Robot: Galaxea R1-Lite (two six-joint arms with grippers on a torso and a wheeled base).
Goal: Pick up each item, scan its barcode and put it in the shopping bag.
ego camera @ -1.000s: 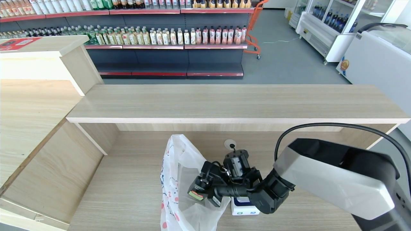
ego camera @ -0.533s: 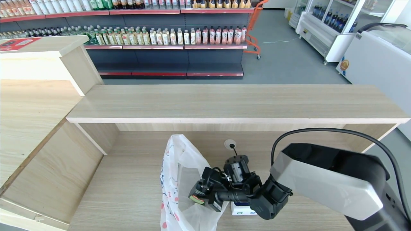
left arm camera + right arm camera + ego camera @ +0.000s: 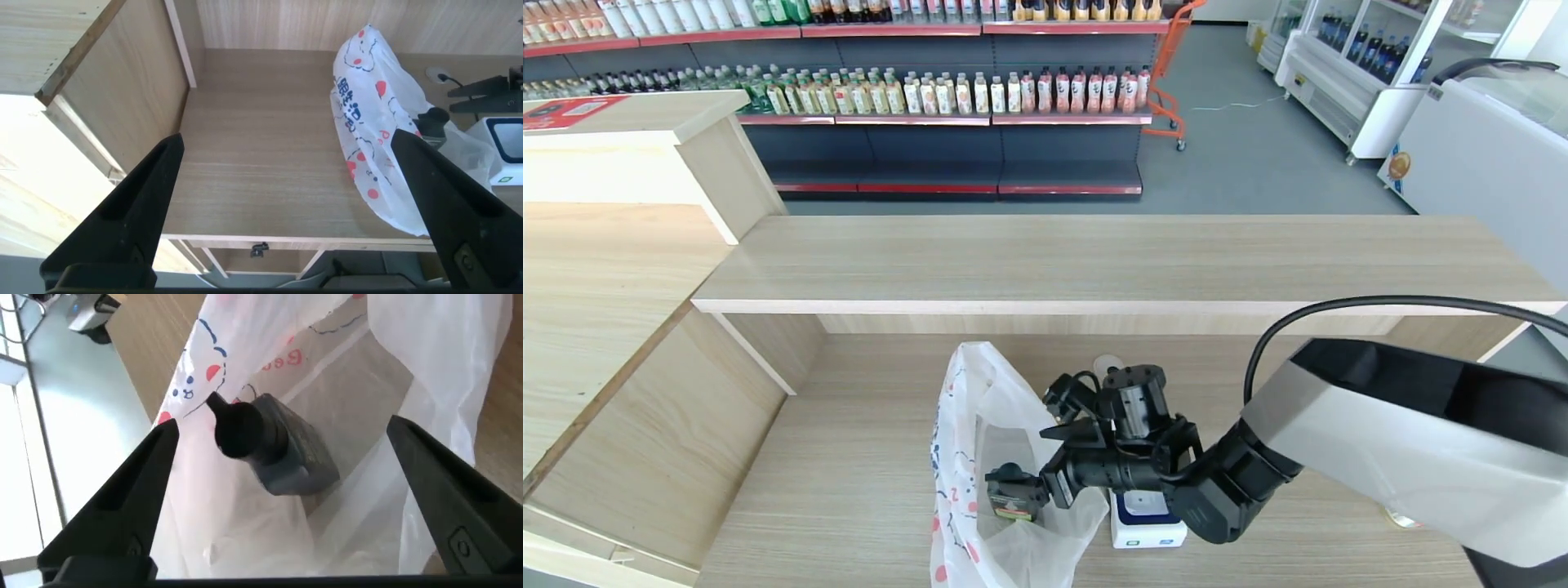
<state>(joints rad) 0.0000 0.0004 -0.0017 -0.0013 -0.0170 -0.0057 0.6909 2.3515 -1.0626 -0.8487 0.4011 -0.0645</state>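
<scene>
A white shopping bag (image 3: 968, 457) with red and blue print stands open on the lower counter, and also appears in the left wrist view (image 3: 368, 131). Inside it lies a dark bottle (image 3: 278, 453) with a black cap, seen through the plastic (image 3: 1011, 500). My right gripper (image 3: 282, 429) hangs over the bag's mouth (image 3: 1037, 465), open, its fingers well apart on either side of the bottle and not touching it. My left gripper (image 3: 288, 139) is open above the bare lower counter, to the bag's left.
A white scanner box (image 3: 1147, 527) with a blue top sits just right of the bag, under my right arm. A raised wooden counter (image 3: 1119, 261) runs behind. A side panel (image 3: 662, 441) walls the left. A cable port (image 3: 1104, 361) sits behind the bag.
My right wrist has turned and risen a little over the bag. The gripper has opened, and the bottle it held now lies lower inside the bag.
</scene>
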